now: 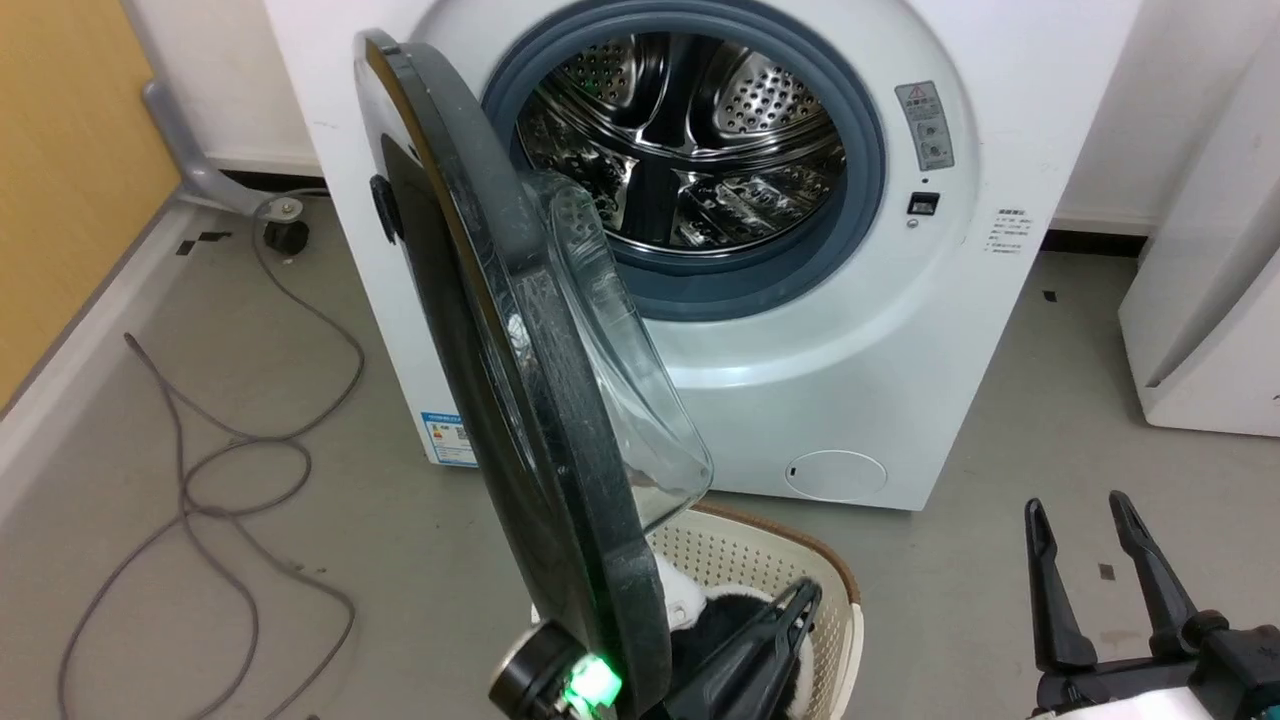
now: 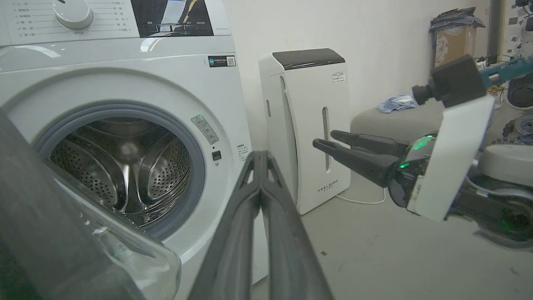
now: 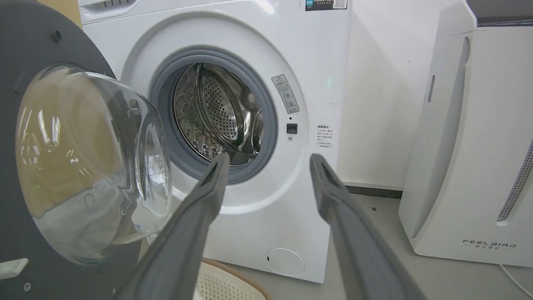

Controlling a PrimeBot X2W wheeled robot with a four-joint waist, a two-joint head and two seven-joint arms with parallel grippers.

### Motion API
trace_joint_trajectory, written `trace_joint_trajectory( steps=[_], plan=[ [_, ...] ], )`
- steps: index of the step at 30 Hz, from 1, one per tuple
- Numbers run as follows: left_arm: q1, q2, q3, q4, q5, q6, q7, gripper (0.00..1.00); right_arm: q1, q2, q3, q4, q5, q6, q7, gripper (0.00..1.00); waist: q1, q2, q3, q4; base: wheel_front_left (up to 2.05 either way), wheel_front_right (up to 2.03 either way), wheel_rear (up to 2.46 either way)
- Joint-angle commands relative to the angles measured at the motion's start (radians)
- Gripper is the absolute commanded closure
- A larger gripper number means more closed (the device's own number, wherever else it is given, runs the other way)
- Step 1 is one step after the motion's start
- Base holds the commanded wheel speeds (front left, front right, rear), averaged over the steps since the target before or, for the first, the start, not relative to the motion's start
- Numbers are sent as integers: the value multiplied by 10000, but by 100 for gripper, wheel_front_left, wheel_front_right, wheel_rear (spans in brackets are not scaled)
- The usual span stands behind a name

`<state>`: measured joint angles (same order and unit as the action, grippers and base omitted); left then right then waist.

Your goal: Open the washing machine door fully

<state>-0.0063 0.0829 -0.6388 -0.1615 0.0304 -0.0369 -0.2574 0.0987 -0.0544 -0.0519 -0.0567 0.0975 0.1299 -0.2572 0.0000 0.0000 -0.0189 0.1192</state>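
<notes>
White sheet metal forms the washing machine point(image 1: 880, 340), which fills the 12 o'clock sector of the head view. Its steel drum point(image 1: 690, 140) is exposed inside the grey gasket point(image 1: 865, 150). The washing machine door point(image 1: 470, 330) hangs from the 9 o'clock side of the opening and stands partly open, roughly edge-on to the head camera, with its glass bowl point(image 1: 620, 350) facing 3 o'clock. A white FEELBIRD appliance point(image 3: 470, 146) stands at 3 o'clock of the machine, apart from it. A cream perforated basket point(image 1: 740, 555) sits on the floor at 6 o'clock, below the door's lower rim. The left gripper point(image 1: 800, 600) is above the basket, just beside that rim, fingers pressed together and pinching nothing. Contact with the door cannot be determined. The right gripper point(image 1: 1075, 505) is at 5 o'clock, well apart from the door, fingers spread and holding nothing.
</notes>
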Motion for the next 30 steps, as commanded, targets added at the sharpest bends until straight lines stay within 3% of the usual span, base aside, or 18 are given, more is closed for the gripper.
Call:
trace_joint_trajectory(
  steps=[1,13,21,30],
  plan=[
    [202,70,-50,219,-83,71,-44,100,139,41,-12,26,-23,8,-45,0,0,0,44,51,0,0,0],
    [254,-51,786,1280,-862,599,-44,100,-7,41,-79,114,-67,8,-45,0,0,0,274,321,0,0,0],
    [203,-33,1020,1496,-929,454,-44,100,16,41,-127,167,-20,8,-45,0,0,0,323,706,0,0,0],
    [568,128,1096,1169,-862,511,-44,100,47,41,-70,175,144,8,-45,0,0,0,394,1715,0,0,0]
  ],
)
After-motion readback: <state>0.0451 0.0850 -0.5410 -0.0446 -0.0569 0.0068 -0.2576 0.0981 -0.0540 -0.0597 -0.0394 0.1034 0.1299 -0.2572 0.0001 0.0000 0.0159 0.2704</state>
